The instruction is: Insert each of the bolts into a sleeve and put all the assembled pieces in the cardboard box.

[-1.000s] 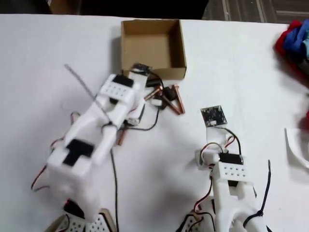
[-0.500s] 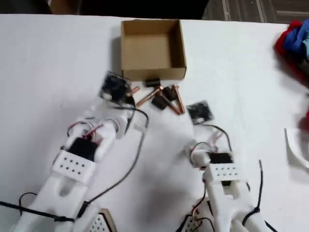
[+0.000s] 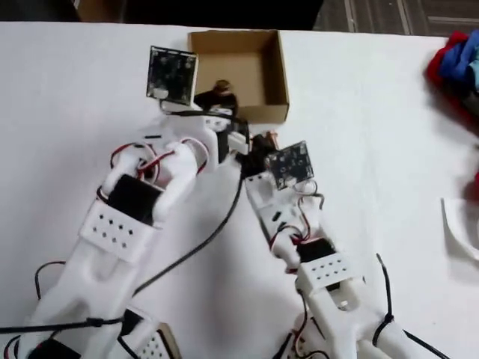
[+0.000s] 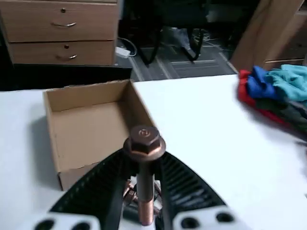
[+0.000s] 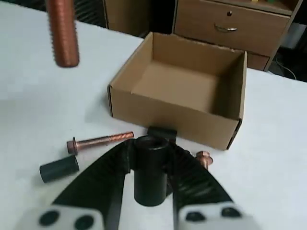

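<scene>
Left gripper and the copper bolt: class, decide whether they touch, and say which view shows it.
Touching. The left wrist view shows the left gripper clamped against both sides of the copper bolt, which stands upright, head up.

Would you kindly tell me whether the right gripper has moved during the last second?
Yes. In the high view, the right gripper, shut on a sleeve, has moved up and left, closer to the cardboard box.

Overhead, my left arm (image 3: pixel 142 202) and right arm (image 3: pixel 299 239) hide the loose bolt (image 5: pixel 98 140) and loose sleeve (image 5: pixel 58 168) before the box (image 3: pixel 247 75). Right wrist: hanging bolt (image 5: pixel 62 33) head cut off at edge; third bolt (image 5: pixel 205 158) mostly behind my jaws.
</scene>
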Robot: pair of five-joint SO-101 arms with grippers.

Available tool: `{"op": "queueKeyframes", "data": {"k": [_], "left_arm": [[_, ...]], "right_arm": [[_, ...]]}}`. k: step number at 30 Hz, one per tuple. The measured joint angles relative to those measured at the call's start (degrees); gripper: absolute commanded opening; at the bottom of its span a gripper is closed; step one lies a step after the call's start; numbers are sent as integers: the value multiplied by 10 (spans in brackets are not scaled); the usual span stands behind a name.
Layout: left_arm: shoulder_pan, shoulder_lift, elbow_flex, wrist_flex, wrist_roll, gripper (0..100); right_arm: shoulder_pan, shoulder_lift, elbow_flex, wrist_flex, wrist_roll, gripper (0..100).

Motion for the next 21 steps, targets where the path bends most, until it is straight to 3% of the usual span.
{"op": "queueKeyframes", "data": {"k": [6,21], "left_arm": [[4,1,-7,9,3,27],[4,2,19,-23,53,27]], "right_arm": [[-25,0,0,-57,-12,21],[-52,0,0,-59,-12,21]]}}
